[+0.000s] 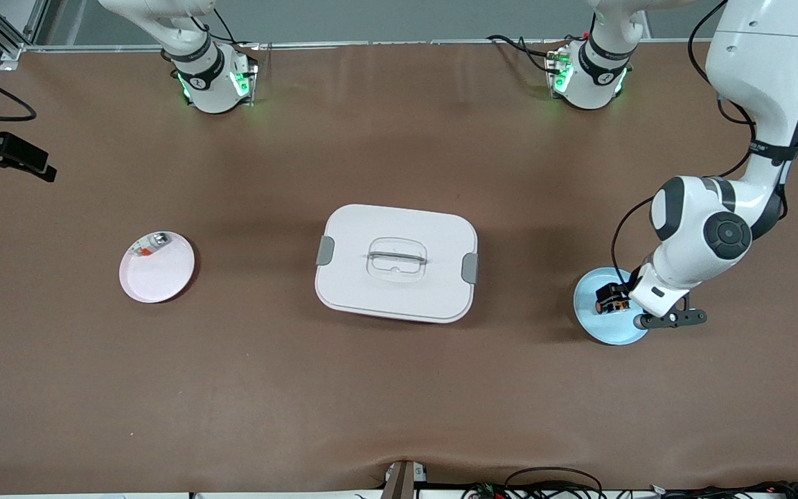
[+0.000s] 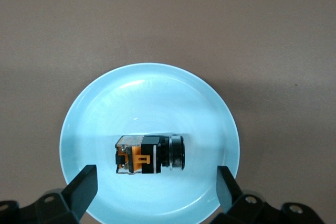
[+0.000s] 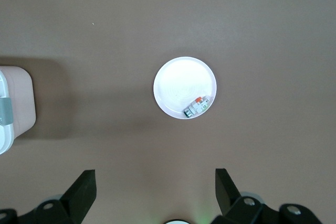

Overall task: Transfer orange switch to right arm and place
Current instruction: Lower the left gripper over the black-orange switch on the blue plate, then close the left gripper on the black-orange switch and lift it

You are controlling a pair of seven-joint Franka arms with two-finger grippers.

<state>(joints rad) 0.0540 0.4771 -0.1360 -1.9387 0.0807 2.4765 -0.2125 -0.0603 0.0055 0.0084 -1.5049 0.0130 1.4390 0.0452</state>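
Observation:
The orange switch (image 1: 611, 299) lies on its side on a light blue plate (image 1: 600, 331) toward the left arm's end of the table. In the left wrist view the switch (image 2: 149, 155) sits on the plate (image 2: 157, 93), with black body, orange bands and a clear end. My left gripper (image 1: 626, 301) hangs low over the plate, open and empty (image 2: 155, 182), its fingertips (image 2: 84, 182) standing either side of the switch without touching it. My right gripper (image 3: 155, 182) is open and empty, high over the table at the left edge of the front view.
A white lidded box (image 1: 396, 262) with a handle sits mid-table; its corner shows in the right wrist view (image 3: 10, 108). A pale pink plate (image 1: 160, 277) toward the right arm's end holds a small silver-and-red part (image 1: 149, 244), also in the right wrist view (image 3: 197, 107). My right gripper (image 1: 4, 156) juts in at the table edge.

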